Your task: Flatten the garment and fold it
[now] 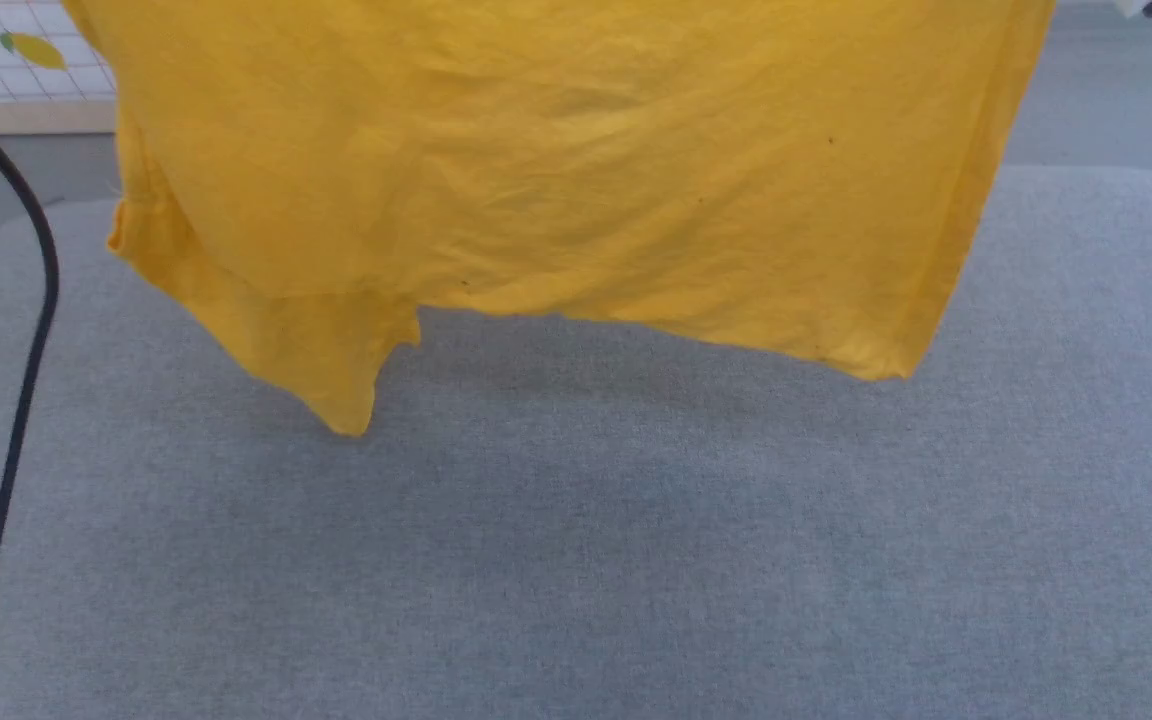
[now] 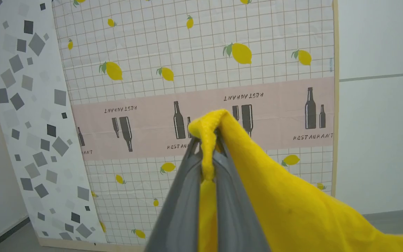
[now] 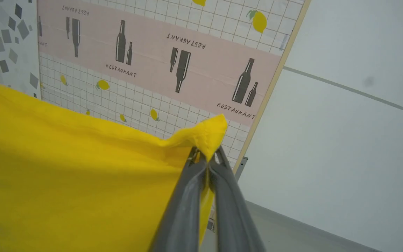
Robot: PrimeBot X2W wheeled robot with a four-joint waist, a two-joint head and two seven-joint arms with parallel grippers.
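The garment (image 1: 556, 170), a bright yellow T-shirt, hangs in the air above the grey padded surface (image 1: 636, 540), its lower edge and one sleeve dangling clear of it. In the left wrist view my left gripper (image 2: 206, 147) is shut on a bunched corner of the garment (image 2: 292, 203), which drapes off to the right. In the right wrist view my right gripper (image 3: 206, 155) is shut on another corner of the garment (image 3: 65, 168), which spreads out to the left. Its print is hidden.
A black cable (image 1: 21, 380) runs down the left edge of the head view. Behind stands a panel (image 2: 194, 70) with lemons and bottle prints, beside a grey-squares panel (image 2: 23, 122) and a plain white wall (image 3: 345, 122).
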